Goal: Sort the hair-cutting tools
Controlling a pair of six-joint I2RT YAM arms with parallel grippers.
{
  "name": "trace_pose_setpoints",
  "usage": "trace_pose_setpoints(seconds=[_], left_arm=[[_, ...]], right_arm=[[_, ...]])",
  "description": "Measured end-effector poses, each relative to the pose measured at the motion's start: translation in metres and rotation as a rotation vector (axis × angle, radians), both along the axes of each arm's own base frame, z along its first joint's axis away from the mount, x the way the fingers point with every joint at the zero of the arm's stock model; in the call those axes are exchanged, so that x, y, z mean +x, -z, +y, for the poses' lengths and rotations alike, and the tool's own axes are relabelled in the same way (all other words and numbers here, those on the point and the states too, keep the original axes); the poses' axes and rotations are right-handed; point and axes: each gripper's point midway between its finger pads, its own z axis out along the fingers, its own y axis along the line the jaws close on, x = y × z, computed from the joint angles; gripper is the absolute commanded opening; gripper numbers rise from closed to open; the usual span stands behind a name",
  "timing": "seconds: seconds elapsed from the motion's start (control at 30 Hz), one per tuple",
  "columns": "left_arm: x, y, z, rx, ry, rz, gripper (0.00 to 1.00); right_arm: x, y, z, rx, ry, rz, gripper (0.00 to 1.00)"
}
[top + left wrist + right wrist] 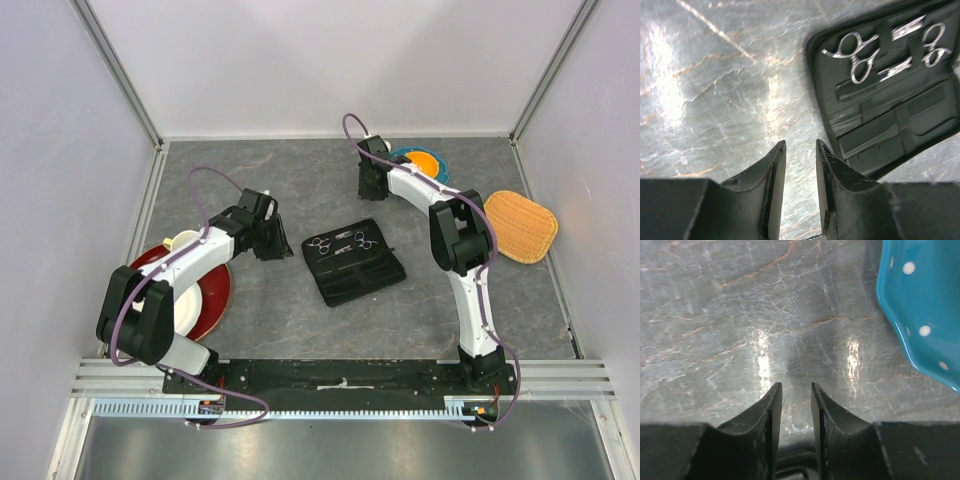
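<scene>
Both scissors (342, 243) and the combs (875, 134) are seen tucked in the open case (353, 262) at frame centre, apparently already sorted. The left gripper (276, 240) and right gripper (371, 187) are held narrowly parted, empty, clear of it.

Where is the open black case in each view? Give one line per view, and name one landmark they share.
Top external: the black case lies at the table's centre, between the arms.
Left wrist: upper right, beyond the left gripper.
Right wrist: not in it.
Shared landmark: the silver scissors strapped inside the case.
</scene>
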Motion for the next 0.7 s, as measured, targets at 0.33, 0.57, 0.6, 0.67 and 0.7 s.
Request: trace_pose_setpoints(seconds=[0.33, 0.57, 0.6, 0.67, 0.7], left_arm=[[-0.044, 0.036, 0.012, 0.025, 0.02, 0.149, 0.36], [-0.069, 0.056, 0.018, 0.03, 0.031, 0.227, 0.36], [-0.072, 0.058, 0.018, 0.03, 0.031, 0.236, 0.36], [-0.078, 0.06, 0.02, 0.025, 0.028, 0.249, 0.36], [-0.082, 0.061, 0.021, 0.022, 0.025, 0.256, 0.36]], right_arm=[[-0.011, 0.023, 0.006, -0.026, -0.11, 0.065, 0.33], [-0.055, 0.025, -0.013, -0.053, -0.114, 0.128, 0.31], [-0.062, 0.025, -0.016, -0.055, -0.113, 0.135, 0.31], [-0.074, 0.026, -0.022, -0.058, -0.106, 0.151, 0.31], [-0.081, 0.025, -0.025, -0.056, -0.101, 0.158, 0.31]])
